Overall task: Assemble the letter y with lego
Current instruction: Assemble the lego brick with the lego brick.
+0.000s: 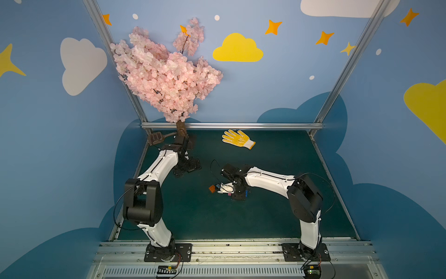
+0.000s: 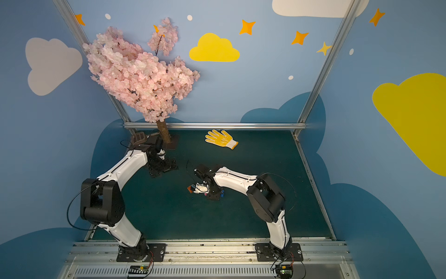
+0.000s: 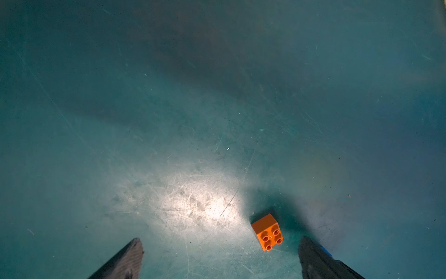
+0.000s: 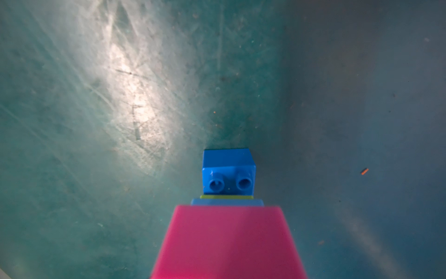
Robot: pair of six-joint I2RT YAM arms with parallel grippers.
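Note:
My right gripper [image 1: 223, 189] is low over the mat's middle, shut on a joined stack of lego. In the right wrist view that stack reads pink brick [image 4: 228, 241], light blue bar [image 4: 226, 202], lime green sliver [image 4: 226, 197] and dark blue brick [image 4: 228, 172] with its studs facing the camera. The pink brick hides the fingers there. A loose orange brick [image 1: 212, 188] lies on the mat just beyond the stack's blue end. My left gripper [image 3: 220, 239] is open and holds nothing. It hangs near the tree base [image 1: 188, 168], with the orange brick [image 3: 266, 232] showing below, close to one fingertip.
A yellow glove [image 1: 237, 139] lies at the back of the green mat [image 1: 265, 217]. A pink blossom tree [image 1: 164, 72] stands at the back left, a brown scoop [image 1: 155, 138] beside its trunk. Metal rails edge the mat on all sides.

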